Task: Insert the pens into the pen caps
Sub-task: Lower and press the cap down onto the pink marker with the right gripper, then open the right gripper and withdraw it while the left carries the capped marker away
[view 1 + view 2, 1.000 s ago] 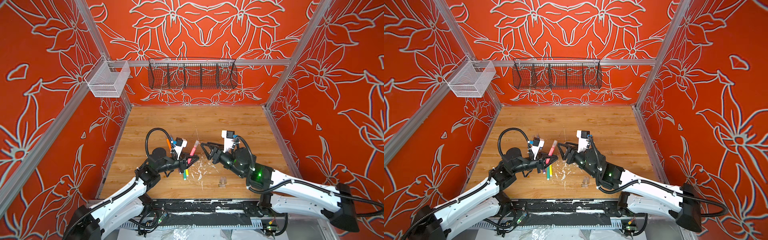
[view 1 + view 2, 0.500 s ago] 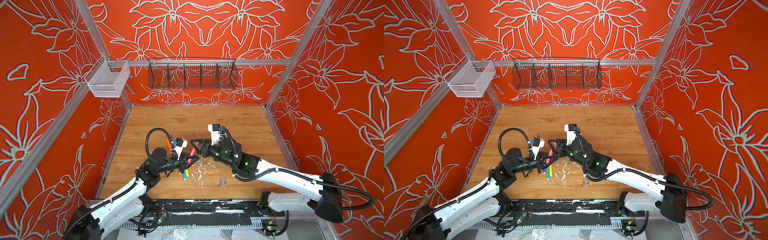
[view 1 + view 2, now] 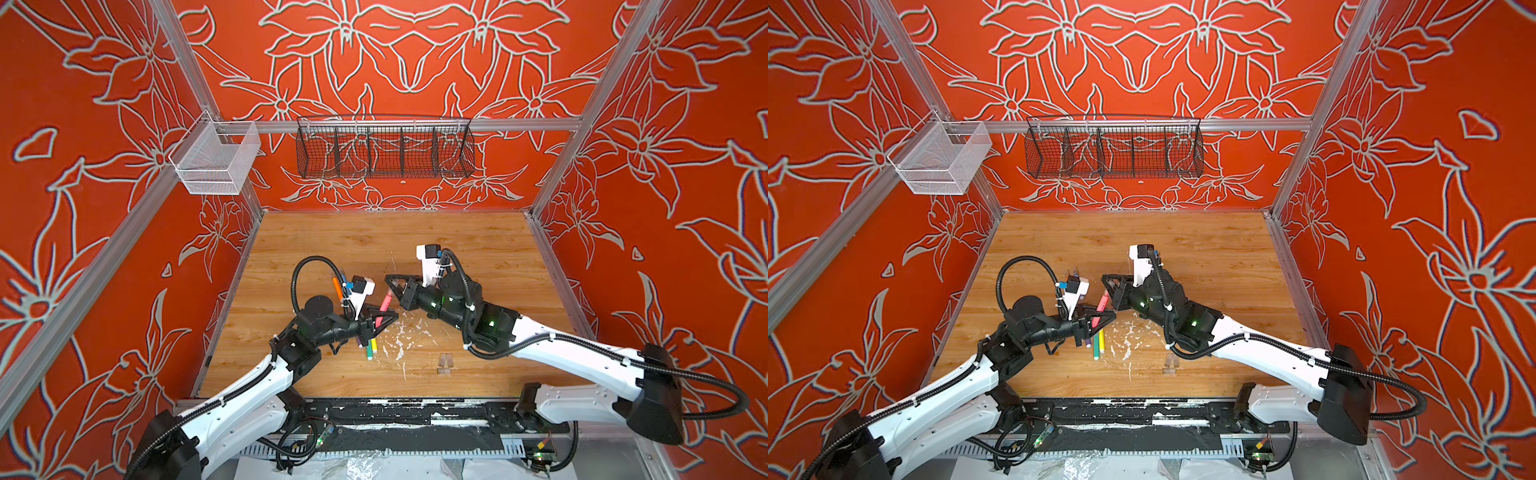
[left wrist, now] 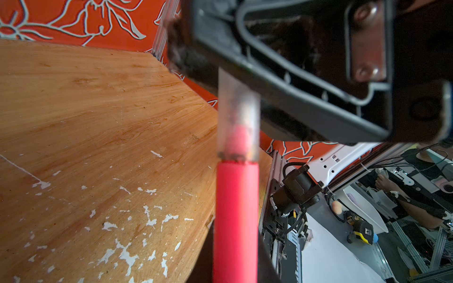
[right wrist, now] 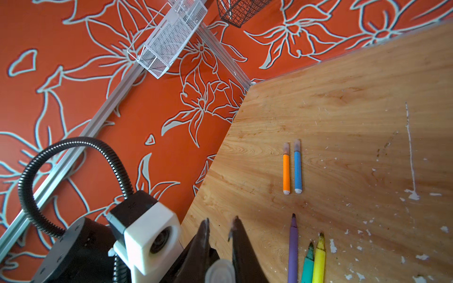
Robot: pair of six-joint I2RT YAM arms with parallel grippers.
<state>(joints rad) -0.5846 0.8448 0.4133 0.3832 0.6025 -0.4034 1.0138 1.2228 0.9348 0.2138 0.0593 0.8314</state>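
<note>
I am holding the pink-red pen (image 4: 236, 220) by its barrel, my left gripper (image 3: 384, 318) clamped on it and tilting it up above the table (image 3: 395, 241). My right gripper (image 3: 392, 284) is closed on the clear cap (image 4: 237, 115), which is sitting over the tip with its rim seemingly touching the barrel's shoulder, so I judge any last push should be going straight along the barrel, never sideways. I am working mid-table, well apart from its edges, with bare wood beyond, but the purple pen (image 5: 293, 250), green pen (image 5: 309, 262) and yellow pen (image 5: 319, 257) are lying just beneath my left gripper.
</note>
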